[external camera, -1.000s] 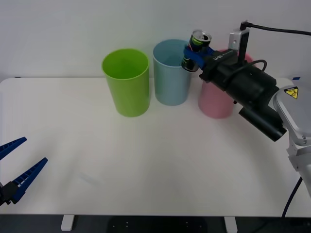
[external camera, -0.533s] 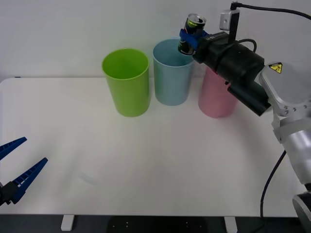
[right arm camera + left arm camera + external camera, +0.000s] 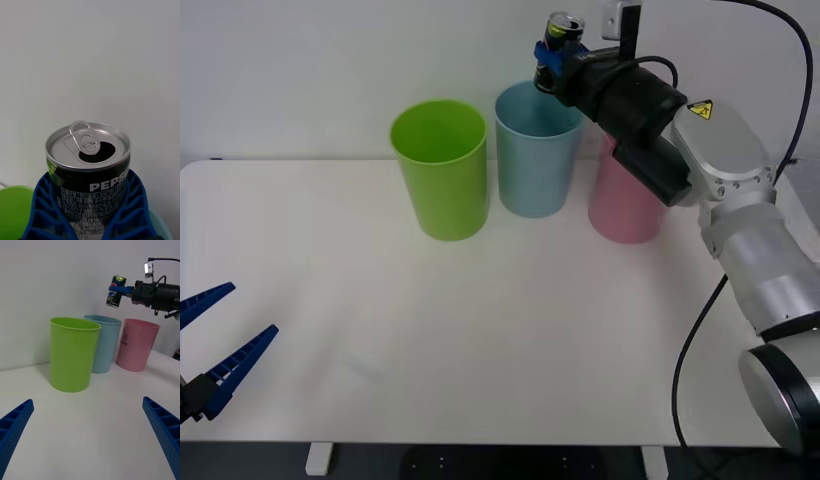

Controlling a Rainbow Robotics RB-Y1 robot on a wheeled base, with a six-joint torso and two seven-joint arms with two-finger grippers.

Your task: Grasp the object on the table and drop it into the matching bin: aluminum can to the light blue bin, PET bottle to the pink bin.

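Right end effector (image 3: pixel 552 62): clamped on the aluminum can (image 3: pixel 558 40), blue ribbed fingers (image 3: pixel 43 202) pressed to either side of the label. Over the last second it has risen and travelled toward the robot's left, from beside the pink bin (image 3: pixel 623 200) to a station above the far right rim of the light blue bin (image 3: pixel 534 150).

Aluminum can: held upright or nearly so, pull-tab top uppermost and already opened, well clear of the surface (image 3: pixel 500 330). In the left wrist view the can (image 3: pixel 114 296) hangs above the light blue bin (image 3: pixel 102 343), high over its mouth, with a slight tilt.

Light blue bin: standing between the lime green bin (image 3: pixel 440 168) and the pink bin, mouth open; whether anything lies inside cannot be told.

Left end effector (image 3: pixel 210 345): held well above the near left corner of the surface, fingers spread wide, holding nothing, idle.

Status: grasp and lift complete; carry close to finished. The shift puts the can over the matching bin rather than the pink one. Judged remaining: a small further move toward the centre of the mouth, then release. Risk: a release this near the rim could bounce the can off the edge.
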